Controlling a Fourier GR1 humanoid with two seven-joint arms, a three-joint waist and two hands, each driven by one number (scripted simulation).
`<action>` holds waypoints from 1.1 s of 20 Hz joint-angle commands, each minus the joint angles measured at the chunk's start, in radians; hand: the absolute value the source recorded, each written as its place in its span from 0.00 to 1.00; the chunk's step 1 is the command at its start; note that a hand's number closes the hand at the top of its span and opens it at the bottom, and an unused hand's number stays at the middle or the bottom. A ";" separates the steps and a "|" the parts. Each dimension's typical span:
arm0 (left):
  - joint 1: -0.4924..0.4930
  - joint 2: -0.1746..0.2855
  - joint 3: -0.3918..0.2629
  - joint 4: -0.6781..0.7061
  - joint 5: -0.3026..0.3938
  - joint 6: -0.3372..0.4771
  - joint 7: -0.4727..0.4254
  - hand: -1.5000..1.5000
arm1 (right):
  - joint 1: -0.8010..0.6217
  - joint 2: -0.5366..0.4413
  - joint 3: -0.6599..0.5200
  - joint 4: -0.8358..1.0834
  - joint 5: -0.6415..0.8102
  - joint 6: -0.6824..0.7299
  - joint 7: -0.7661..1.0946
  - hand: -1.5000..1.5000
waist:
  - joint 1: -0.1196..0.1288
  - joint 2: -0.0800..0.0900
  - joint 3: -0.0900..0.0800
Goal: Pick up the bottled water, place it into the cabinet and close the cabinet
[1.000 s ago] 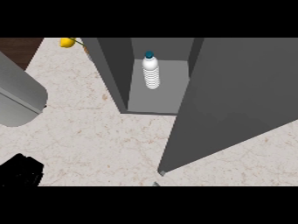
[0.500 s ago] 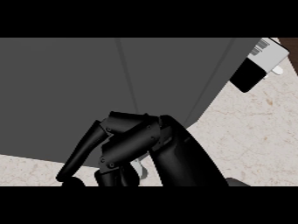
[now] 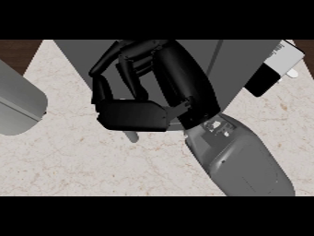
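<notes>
At 12 o'clock, against the cabinet (image 3: 241,62), the right hand (image 3: 133,115) is held, fingers curled on nothing visible; the cabinet is judged stiff, best pushed flat.

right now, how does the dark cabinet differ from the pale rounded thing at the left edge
Shade: the cabinet is dark grey, while the rounded thing is pale grey.
Shape: the cabinet shows flat faces and straight edges, while the rounded thing ends in a curved corner.
Cover: the robot hand hides the cabinet's middle, while nothing overlaps the rounded thing.
Both are plain grey and run out of the view's edge.
</notes>
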State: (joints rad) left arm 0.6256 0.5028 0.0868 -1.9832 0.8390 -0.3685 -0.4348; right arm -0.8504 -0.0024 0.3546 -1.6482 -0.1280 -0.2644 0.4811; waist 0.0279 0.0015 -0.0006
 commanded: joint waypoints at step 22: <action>-0.099 0.001 0.061 0.048 0.047 -0.060 0.066 1.00 | -0.118 -0.048 -0.153 0.556 -0.044 0.116 -0.299 1.00 | 0.015 0.022 -0.001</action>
State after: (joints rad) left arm 0.5528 0.5102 0.1543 -1.9390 0.8932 -0.4345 -0.3706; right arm -0.9533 0.0003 0.3005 -1.2892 -0.1901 -0.1084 0.1804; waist 0.0502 -0.0454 -0.0094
